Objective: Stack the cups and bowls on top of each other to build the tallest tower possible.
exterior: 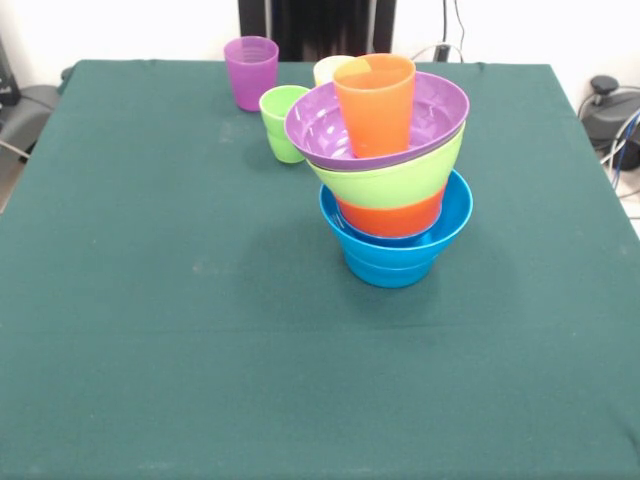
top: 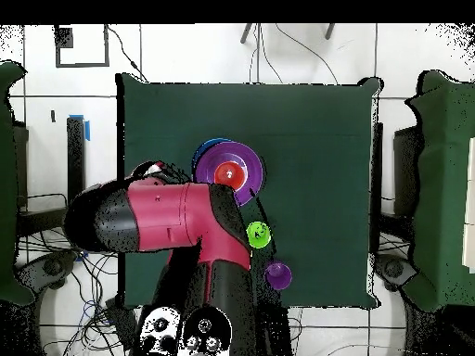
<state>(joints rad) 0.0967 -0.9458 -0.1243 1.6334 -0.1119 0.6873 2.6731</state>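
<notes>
Orange cup (exterior: 375, 103) in purple bowl (exterior: 440, 108) | atop tower (exterior: 394, 190)

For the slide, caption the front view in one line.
Tilted tower on the green table: orange cup in the purple bowl; purple cup, green cup and yellow cup stand behind.

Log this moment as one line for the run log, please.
tower: orange cup in purple bowl, over lime green, orange, blue bowls | loose: purple cup, green cup, yellow cup | gripper: not seen
</notes>
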